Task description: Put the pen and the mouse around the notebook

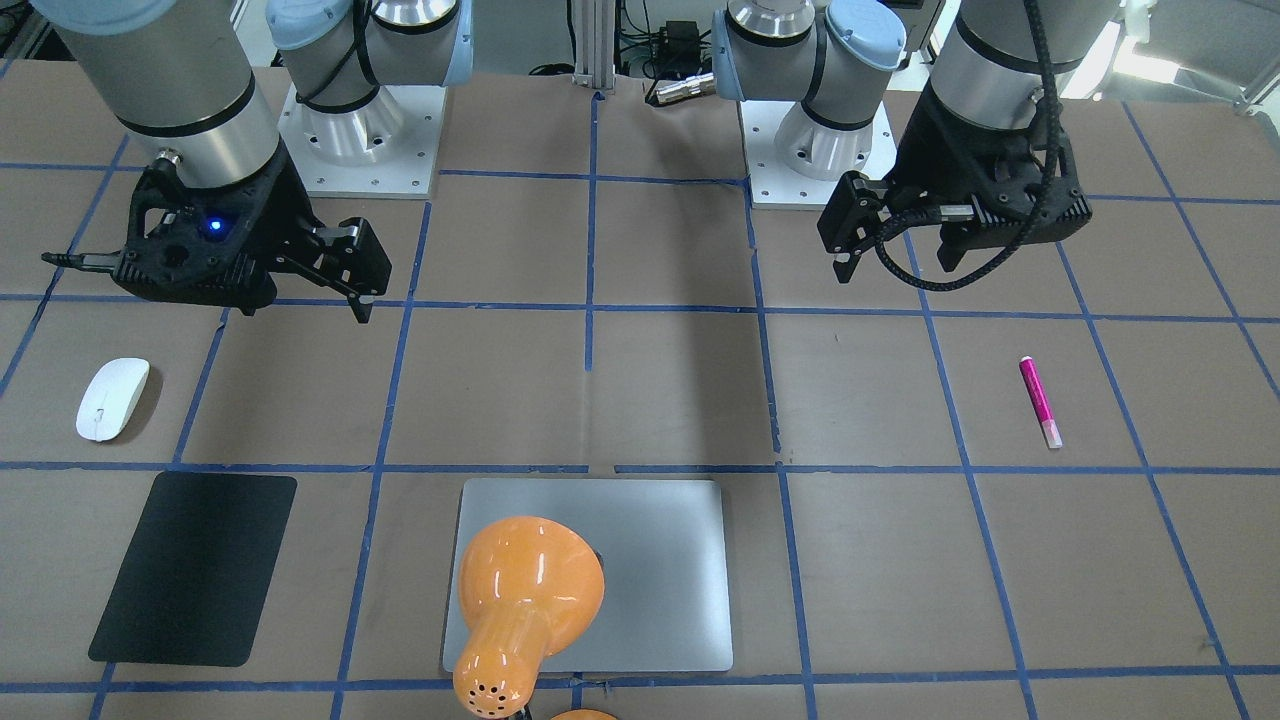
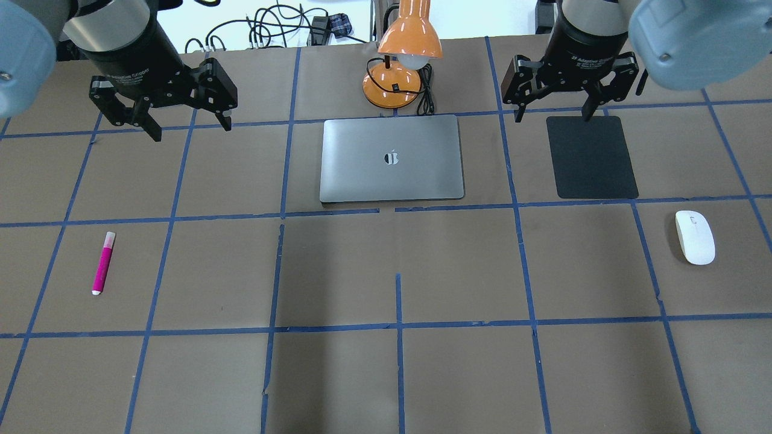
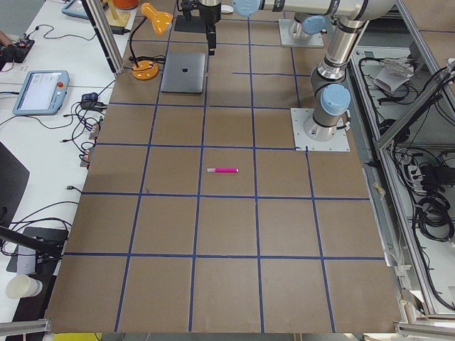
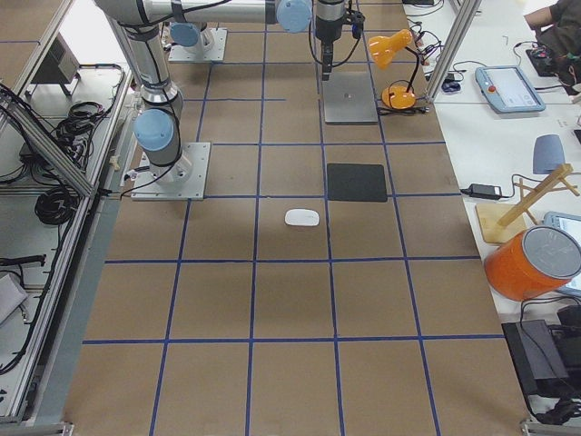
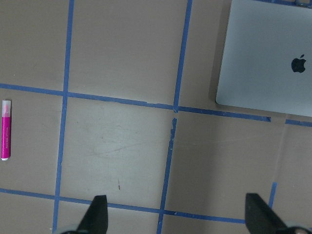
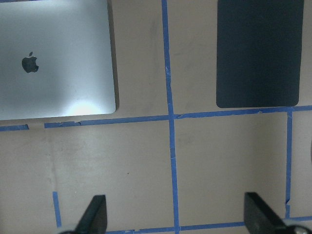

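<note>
The notebook [image 2: 392, 158] lies closed and flat near the middle of the table's [image 2: 386, 374] edge opposite the robot, its logo facing up. An orange lamp [image 2: 401, 54] stands just behind it on that edge, and its shade leans over the lid's far side.

The pen [image 2: 103, 263] lies well to the notebook's left, toward the table's left end and nearer the robot's edge. It rests flat, alone in a taped square, with its pale cap end pointing away from the robot.

The mouse [image 2: 695, 237] sits well to the notebook's right, toward the table's right end, upright on its base. It is near the robot-side right corner of the black mat [image 2: 591, 158] but apart from it. The mat lies flat between notebook and mouse, touching neither.

The left hand [image 2: 190, 128] hangs above the table to the left of the notebook, fingers spread wide and holding nothing. Its wrist view looks straight down, with the pen at the left margin and a corner of the notebook at the upper right.

The right hand [image 2: 555, 111] hangs above the gap between notebook and mat, likewise spread and empty. Both things show along the top of its wrist view.
</note>
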Tool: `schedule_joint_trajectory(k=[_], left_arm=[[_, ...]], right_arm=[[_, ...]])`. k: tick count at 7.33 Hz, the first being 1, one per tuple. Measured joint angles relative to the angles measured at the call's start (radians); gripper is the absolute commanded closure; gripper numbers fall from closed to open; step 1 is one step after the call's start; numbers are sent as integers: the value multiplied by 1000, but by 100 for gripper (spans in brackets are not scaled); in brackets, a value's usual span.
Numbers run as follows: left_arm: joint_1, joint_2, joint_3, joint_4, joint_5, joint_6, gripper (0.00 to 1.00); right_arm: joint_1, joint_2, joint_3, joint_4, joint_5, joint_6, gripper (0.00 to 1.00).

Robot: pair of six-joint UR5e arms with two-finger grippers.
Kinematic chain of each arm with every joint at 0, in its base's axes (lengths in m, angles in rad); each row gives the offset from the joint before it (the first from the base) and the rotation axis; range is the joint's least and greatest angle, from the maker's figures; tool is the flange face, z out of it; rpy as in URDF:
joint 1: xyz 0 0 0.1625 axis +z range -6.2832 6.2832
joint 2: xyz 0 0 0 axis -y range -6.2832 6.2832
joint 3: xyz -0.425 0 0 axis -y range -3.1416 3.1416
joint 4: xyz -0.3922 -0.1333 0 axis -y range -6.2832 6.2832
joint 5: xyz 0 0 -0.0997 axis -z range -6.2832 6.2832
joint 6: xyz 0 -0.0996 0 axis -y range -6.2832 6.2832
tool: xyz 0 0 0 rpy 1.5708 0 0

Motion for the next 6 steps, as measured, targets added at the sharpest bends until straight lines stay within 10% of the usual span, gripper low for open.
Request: schedule_joint_trajectory(k=[6], left_arm=[[-5, -1, -2, -1, 0, 9, 0]], right_arm=[[-4, 3, 21, -1, -1, 11, 0]])
